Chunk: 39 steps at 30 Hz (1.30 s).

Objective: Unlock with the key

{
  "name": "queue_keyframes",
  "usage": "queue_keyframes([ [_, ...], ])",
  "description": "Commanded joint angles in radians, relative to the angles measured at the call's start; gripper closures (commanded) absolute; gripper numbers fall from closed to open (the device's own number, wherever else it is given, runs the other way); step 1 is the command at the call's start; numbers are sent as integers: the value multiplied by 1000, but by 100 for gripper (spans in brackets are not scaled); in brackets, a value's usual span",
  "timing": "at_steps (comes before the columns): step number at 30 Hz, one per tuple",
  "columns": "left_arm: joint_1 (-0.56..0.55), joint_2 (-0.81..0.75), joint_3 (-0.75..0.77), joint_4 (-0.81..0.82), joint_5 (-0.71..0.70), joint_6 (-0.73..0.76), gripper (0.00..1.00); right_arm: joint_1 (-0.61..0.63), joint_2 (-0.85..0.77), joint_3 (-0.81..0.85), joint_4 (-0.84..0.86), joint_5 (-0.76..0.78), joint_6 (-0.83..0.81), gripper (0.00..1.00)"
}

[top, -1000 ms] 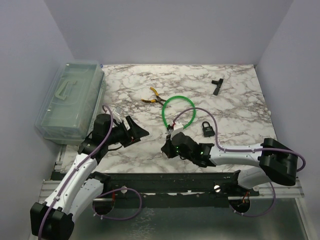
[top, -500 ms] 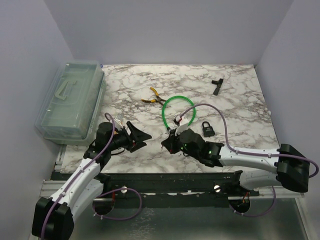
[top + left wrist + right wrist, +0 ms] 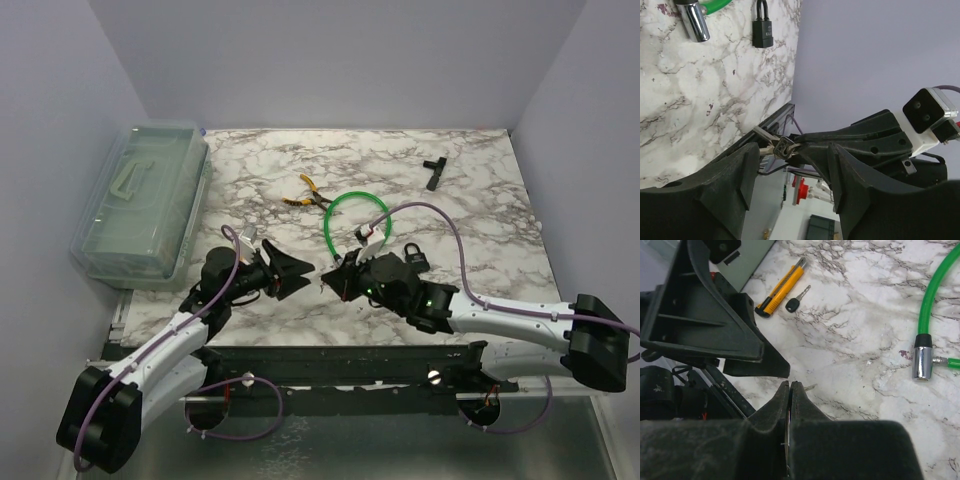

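Observation:
The small silvery key (image 3: pixel 774 144) is pinched in the tips of my shut right gripper (image 3: pixel 330 275). Only its thin tip (image 3: pixel 810 387) pokes out past the closed fingers (image 3: pixel 790 385) in the right wrist view. My left gripper (image 3: pixel 300 267) is open, and its two fingers (image 3: pixel 730 180) stand just short of the key without touching it. The black padlock (image 3: pixel 414 258) lies on the marble just behind my right wrist and also shows in the left wrist view (image 3: pixel 762 31).
A green cable loop (image 3: pixel 355 215) with a silver end (image 3: pixel 922 362) lies mid-table. A yellow-handled tool (image 3: pixel 780 286) lies behind it and a black-headed key (image 3: pixel 797 299) lies to its left. A black T-shaped tool (image 3: pixel 433 172) is at the back right. A clear plastic box (image 3: pixel 140 200) stands left.
My left gripper has swung right to meet the right gripper. My right gripper, still shut on the key, has risen. The two tips now face each other.

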Motion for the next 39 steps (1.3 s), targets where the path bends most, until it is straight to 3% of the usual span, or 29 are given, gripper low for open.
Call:
queue_keyframes([
  [1, -32, 40, -23, 136, -56, -113, 37, -5, -34, 31, 64, -32, -22, 100],
  [26, -79, 82, -41, 220, -120, -253, 36, -7, -52, 51, 104, -42, -44, 100],
  [39, -90, 109, -35, 259, -143, -276, 45, -6, -34, 48, 123, -55, -41, 100],
])
